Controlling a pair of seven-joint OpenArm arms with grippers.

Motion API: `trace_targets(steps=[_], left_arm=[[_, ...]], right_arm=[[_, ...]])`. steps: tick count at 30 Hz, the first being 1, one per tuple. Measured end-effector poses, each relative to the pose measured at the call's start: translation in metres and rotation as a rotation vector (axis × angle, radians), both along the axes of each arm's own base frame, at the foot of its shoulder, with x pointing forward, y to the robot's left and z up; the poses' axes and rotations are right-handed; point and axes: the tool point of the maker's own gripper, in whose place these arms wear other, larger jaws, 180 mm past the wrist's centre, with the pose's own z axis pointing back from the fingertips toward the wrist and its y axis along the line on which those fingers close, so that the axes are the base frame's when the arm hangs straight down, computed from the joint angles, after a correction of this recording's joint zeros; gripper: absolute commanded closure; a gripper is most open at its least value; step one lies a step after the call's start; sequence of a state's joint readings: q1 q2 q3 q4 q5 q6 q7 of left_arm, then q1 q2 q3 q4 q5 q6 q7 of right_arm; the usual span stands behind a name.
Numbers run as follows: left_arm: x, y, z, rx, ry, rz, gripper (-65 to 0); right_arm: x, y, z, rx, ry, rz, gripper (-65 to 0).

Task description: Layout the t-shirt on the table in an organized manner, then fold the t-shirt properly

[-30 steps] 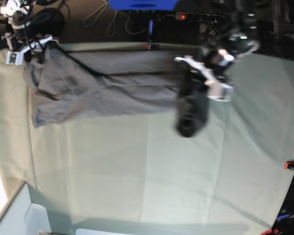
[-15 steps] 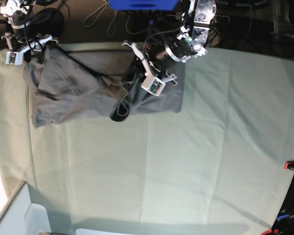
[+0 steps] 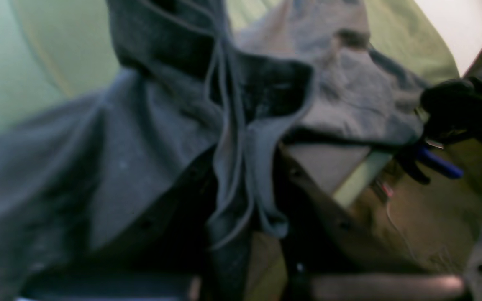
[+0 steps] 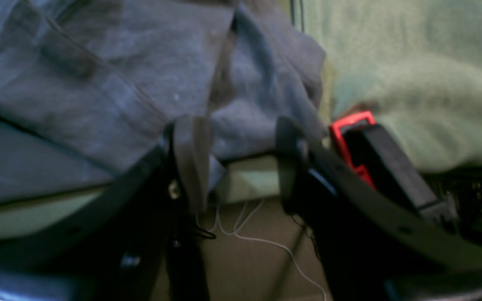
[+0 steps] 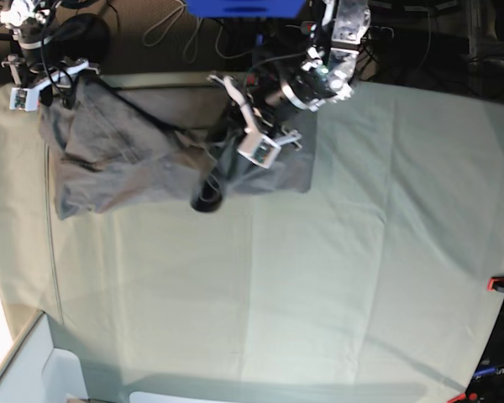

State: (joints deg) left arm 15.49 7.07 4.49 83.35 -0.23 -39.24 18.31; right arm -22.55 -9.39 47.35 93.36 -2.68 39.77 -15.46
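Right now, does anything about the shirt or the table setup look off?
Yes. The t-shirt isn't flat: it lies bunched at the table's far edge, one end lifted over the rest in the shut left gripper. The right gripper stands open at its corner.

Dark floor (image 5: 151, 50) beyond the far edge carries loose cables (image 5: 164, 32); a blue box (image 5: 244, 7) sits beside them, a lit power strip (image 5: 312, 28) just right of it

A blue box (image 5: 245, 7) and cables (image 5: 172, 29) sit beyond the far edge.
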Motion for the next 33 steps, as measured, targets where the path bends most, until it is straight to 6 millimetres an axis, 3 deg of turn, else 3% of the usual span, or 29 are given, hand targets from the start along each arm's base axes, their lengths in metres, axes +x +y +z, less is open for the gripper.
trace_targets(steps=[5,8,13,19,23,27,33], left_arm=[[-0.007,-0.016,-0.001,-0.015,0.0,-0.066,-23.8],[-0.01,-0.014,-0.004,-0.009,0.007,-0.065,-29.7],[-0.006,-0.018,0.003,-0.022,-0.009,-0.061,-32.4],[0.0,-0.016,0.03,-0.151,-0.017,-0.006,-32.4],[0.003,0.0,0.036,-0.186,-0.017,0.011,-32.4],[0.007,0.019,0.033,-0.183,-0.01,0.033,-32.4],[0.036,0.087,0.032,-0.197,-0.019,0.245,-32.4]], right_arm=[[0.001,-0.001,0.003,-0.007,-0.006,0.002,-26.9],[0.008,-0.003,0.013,-0.027,-0.031,0.007,-30.6],[0.029,-0.005,0.026,-0.044,-0.087,0.011,-35.2],[0.055,-0.015,0.042,-0.075,-0.141,0.023,-35.4],[0.074,-0.028,0.049,-0.092,-0.175,0.025,-35.4],[0.089,-0.035,0.039,-0.065,-0.174,0.027,-35.5],[0.095,-0.042,0.012,-0.037,-0.11,0.029,-35.5]])
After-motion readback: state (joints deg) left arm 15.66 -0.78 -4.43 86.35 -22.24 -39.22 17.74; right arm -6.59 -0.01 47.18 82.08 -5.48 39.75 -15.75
